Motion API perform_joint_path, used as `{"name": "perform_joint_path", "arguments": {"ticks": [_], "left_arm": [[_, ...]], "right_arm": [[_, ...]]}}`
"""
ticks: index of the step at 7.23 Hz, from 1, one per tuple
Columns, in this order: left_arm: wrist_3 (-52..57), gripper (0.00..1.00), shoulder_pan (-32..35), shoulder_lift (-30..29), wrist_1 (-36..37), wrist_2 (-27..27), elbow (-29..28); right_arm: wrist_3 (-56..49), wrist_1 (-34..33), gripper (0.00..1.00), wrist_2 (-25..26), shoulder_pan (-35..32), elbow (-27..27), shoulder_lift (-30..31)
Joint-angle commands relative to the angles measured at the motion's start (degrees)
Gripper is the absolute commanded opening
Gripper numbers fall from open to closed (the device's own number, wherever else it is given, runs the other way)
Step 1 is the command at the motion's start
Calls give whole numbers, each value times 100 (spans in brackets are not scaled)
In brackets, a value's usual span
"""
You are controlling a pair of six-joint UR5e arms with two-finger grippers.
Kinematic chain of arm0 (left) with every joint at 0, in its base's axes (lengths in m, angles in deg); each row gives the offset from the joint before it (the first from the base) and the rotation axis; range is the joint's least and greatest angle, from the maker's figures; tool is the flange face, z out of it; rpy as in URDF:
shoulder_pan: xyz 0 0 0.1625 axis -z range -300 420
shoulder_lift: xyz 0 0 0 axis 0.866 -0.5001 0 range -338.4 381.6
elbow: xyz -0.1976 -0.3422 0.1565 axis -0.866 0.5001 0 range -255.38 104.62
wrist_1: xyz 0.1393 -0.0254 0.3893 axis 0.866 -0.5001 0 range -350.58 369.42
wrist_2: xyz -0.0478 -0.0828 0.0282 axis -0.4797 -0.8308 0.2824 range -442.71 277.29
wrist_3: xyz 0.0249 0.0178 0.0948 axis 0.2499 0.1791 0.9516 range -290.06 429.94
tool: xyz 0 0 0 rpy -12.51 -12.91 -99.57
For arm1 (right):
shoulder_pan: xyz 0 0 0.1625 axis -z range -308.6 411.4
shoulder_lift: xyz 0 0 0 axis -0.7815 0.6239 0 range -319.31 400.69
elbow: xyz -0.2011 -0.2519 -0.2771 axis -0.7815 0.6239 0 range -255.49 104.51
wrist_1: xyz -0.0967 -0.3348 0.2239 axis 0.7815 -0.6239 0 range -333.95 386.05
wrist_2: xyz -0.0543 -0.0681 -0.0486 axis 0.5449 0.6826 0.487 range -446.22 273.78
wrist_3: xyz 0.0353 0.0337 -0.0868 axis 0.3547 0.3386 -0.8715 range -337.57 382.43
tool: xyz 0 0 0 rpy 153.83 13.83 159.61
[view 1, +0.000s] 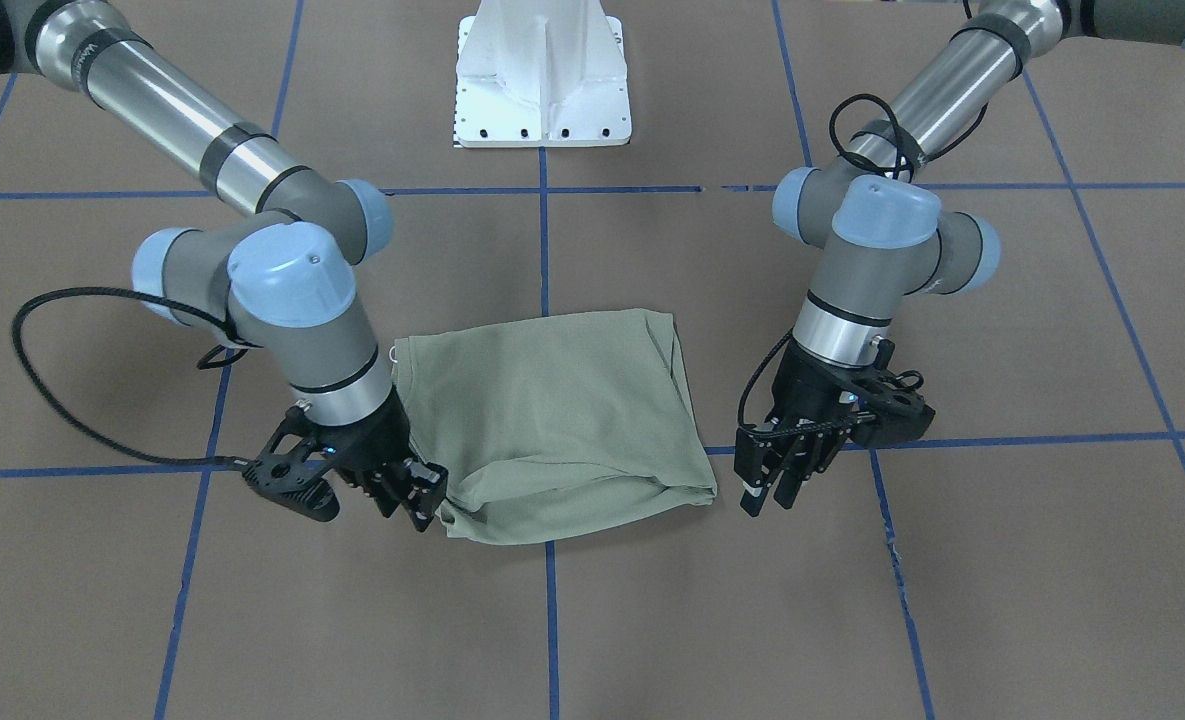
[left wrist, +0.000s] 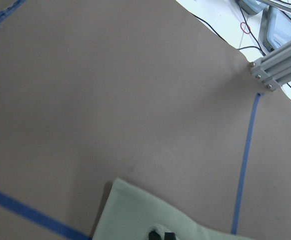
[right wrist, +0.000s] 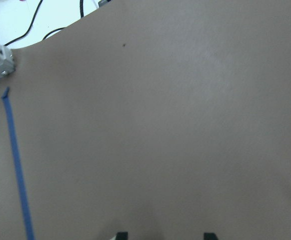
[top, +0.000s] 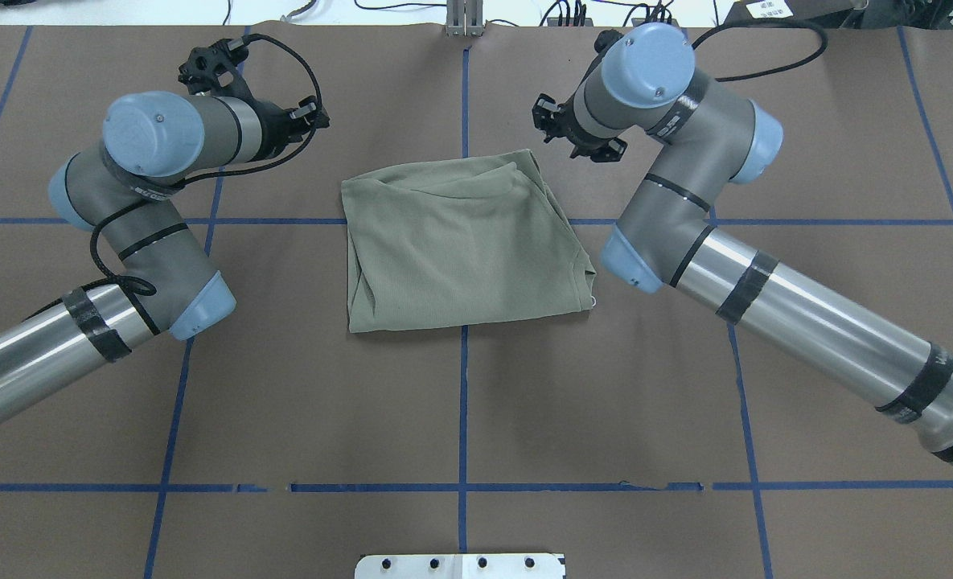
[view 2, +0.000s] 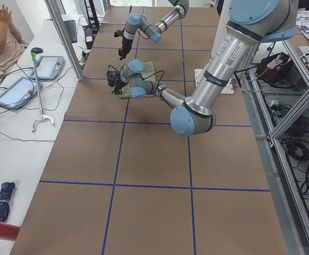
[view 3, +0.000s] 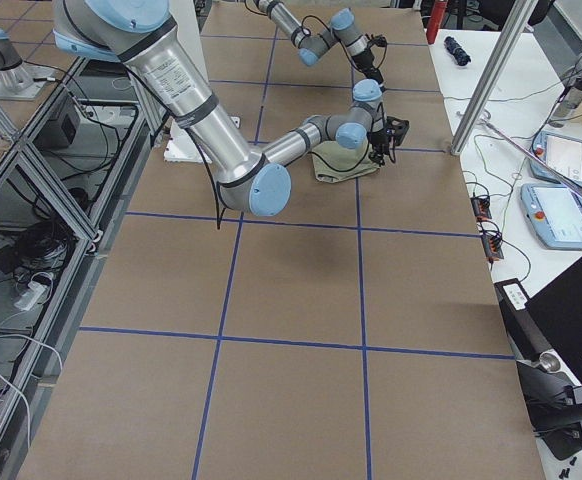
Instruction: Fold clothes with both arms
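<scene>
Currently the folded sage-green shirt (top: 460,257) lies flat at mid-desk (top: 460,418). Left claw (view 1: 767,503): partly open, apparently empty, just beside one corner. Right claw (view 1: 430,500): released, touching the opposite edge. Fabric is probably light and limp; pinch layered corners.

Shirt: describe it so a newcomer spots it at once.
On the brown table crossed by blue tape lines, look between the left arm and right arm. The shirt lies there folded into a rough square, the only pale green cloth on it.
</scene>
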Motion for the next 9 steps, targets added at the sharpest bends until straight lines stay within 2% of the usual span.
{"name": "perform_joint_path", "arguments": {"ticks": [1,3,5,6,7,8,9], "left_arm": [[833,100,387,131,-151,-430,-51],[1782,100,696,718,-152,-1239,360],[3378,100,1379,1622,-73,-2388,940],[4509,100,1913,2166,-55,-2960,1160],[5486,100,2615,2432,145,-3601,1154],[6427,100,3248,2470,756,-3946,1180],[7541,100,3794,2462,1685,-4132,1197]], "right_arm": [[-1679,55,100,-505,-760,97,497],[-2491,29,100,-1119,-1314,89,841],[-4102,-242,100,-2154,-2270,71,1367],[-5260,-827,100,-2577,-2849,36,1474],[-6464,-1590,100,-2851,-3455,-25,1519],[-7485,-2372,100,-2845,-3835,-200,1606],[-8244,-2884,100,-2810,-4118,-280,1668]]}}
